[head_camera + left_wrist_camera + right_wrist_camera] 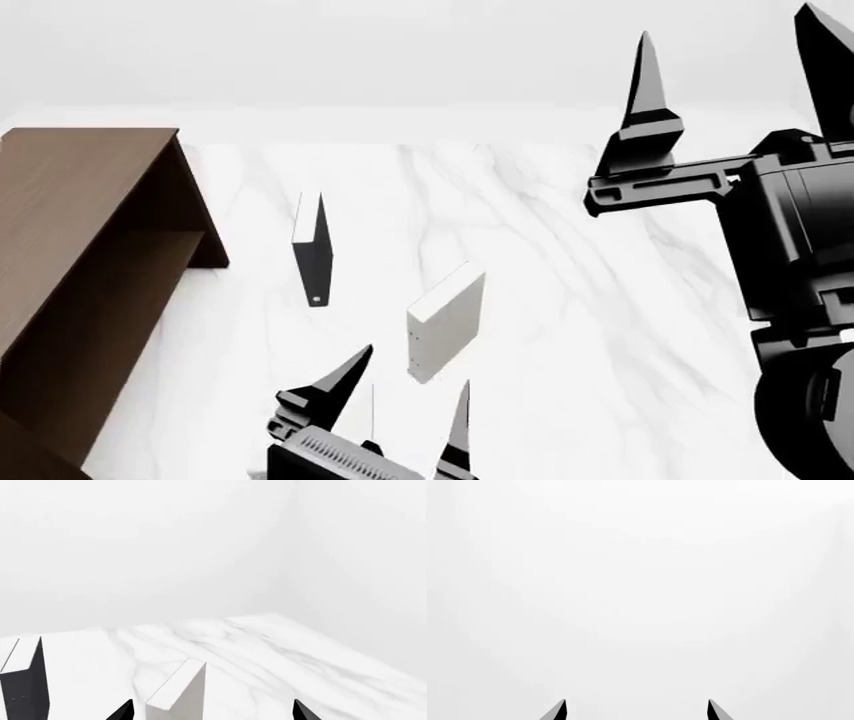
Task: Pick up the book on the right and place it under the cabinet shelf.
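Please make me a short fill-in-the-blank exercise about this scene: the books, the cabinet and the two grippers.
1. The table top has a white ____ pattern.
2. The pale book stands to the ____ of the black book in the head view.
3. The cabinet is made of dark ____ wood.
4. Both the left gripper and the right gripper are ____, holding nothing.

Missing words: marble; right; brown; open

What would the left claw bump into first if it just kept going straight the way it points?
Most likely the pale book, which stands upright between the open fingers of the left gripper in its wrist view. The black book stands off to one side, outside that line.
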